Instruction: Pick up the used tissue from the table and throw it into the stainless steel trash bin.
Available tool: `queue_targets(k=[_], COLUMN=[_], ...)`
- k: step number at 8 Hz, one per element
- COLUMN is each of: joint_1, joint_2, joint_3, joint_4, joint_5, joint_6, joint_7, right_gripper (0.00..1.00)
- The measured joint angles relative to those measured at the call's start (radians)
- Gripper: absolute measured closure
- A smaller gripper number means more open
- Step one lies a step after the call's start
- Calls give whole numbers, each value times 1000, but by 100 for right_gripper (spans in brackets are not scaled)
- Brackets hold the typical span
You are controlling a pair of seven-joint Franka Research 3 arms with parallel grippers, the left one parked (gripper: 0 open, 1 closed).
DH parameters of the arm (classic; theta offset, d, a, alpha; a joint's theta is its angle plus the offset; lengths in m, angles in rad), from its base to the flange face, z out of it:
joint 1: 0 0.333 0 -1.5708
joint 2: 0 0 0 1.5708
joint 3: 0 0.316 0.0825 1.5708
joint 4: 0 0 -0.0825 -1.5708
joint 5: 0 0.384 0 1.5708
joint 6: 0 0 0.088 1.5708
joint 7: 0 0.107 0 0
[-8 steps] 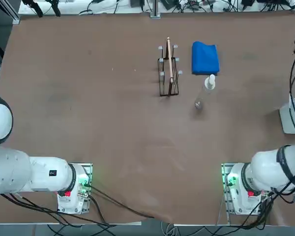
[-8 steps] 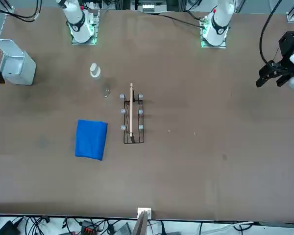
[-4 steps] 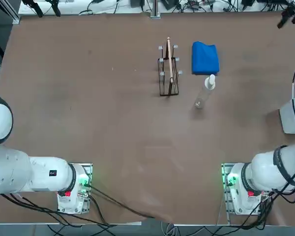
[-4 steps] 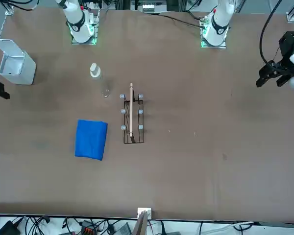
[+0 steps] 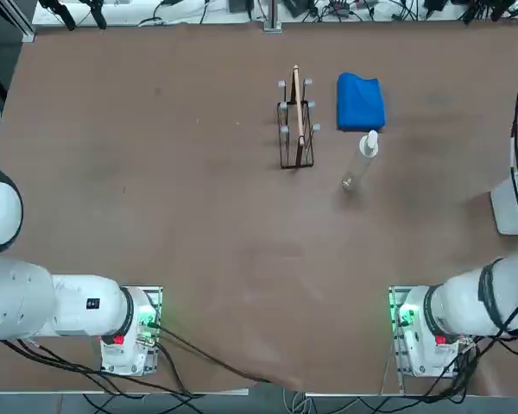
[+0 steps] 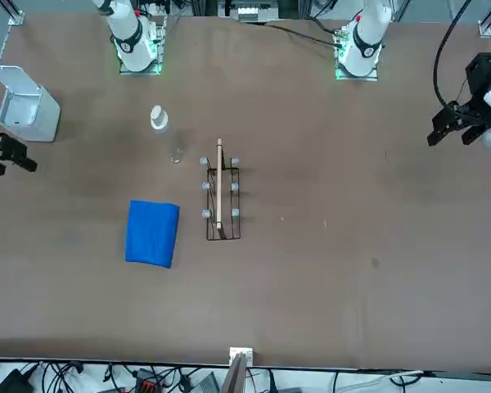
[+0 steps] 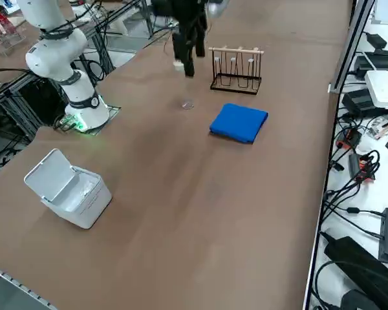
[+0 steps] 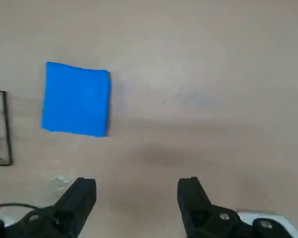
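No crumpled white tissue shows on the brown table (image 5: 198, 216); it is hidden or out of view. The stainless steel trash bin (image 7: 68, 187) stands at the table's right edge with its pale lid tipped open, and also shows as the bin (image 6: 20, 102) and the bin (image 5: 514, 204). My right gripper (image 8: 136, 186) hangs high over the table, open, with nothing between its fingers. The front view shows the gripper (image 6: 12, 158) just past the bin, towards the far side. From the right side the gripper (image 7: 187, 64) is a dark shape.
A folded blue cloth (image 5: 360, 102) lies at the far middle-right, and under my wrist the cloth (image 8: 77, 99) shows again. Beside it stand a black wire rack (image 5: 295, 125) and a small clear bottle (image 5: 363, 155). Cables run along the table's far edge.
My right gripper has drawn away from the bin, towards the table's far side, and has left the top view. The bin's open lid still shows in the front view.
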Motion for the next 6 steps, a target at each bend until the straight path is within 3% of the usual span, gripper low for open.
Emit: queue_targets(k=[3,4,6], joint_1=[37,24,-40], joint_2=[-52,-65,-94], joint_3=[27,63,168], joint_4=[16,15,4], joint_5=[1,1,0], joint_6=[-47,-70,-105], joint_7=[87,112,136], right_gripper=[0,0,0])
